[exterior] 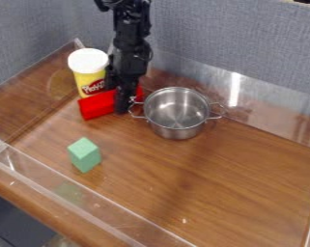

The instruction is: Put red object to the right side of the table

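The red object [98,105], a bright-red elongated block, lies on the table [209,183] at the back left, just in front of the yellow tub. My gripper [125,97] comes straight down from above onto the block's right half, and its black fingers stand shut on that half. The block rests on the wood, or barely above it; I cannot tell which. The right end of the block shows just to the right of the fingers.
A yellow tub with a red label [89,71] stands right behind the block. A steel pot [178,111] sits just right of the gripper. A small green cube [82,154] lies at the front left. Clear acrylic walls [261,96] edge the tabletop.
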You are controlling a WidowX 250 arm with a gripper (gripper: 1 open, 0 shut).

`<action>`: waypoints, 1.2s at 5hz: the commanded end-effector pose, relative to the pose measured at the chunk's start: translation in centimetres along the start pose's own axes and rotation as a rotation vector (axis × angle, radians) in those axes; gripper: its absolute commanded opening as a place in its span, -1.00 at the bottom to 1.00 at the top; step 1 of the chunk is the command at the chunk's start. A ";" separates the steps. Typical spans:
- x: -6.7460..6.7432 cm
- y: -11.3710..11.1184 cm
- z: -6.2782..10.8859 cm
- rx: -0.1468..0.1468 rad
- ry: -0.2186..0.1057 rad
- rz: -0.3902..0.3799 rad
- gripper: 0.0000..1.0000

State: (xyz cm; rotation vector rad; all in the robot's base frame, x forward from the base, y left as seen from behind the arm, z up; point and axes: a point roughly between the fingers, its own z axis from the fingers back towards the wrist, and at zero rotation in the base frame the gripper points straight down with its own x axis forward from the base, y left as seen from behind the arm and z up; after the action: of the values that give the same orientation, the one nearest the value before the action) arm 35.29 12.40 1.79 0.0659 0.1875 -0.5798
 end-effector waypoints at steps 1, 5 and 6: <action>-0.2 0.4 3.2 0.070 -0.054 0.005 -1.00; -0.7 -0.2 5.1 0.117 -0.069 -0.012 -1.00; -0.8 -0.4 5.6 0.130 -0.073 -0.016 -1.00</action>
State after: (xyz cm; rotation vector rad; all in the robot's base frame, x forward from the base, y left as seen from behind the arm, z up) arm 34.40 11.70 3.44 0.1044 0.1768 -0.6129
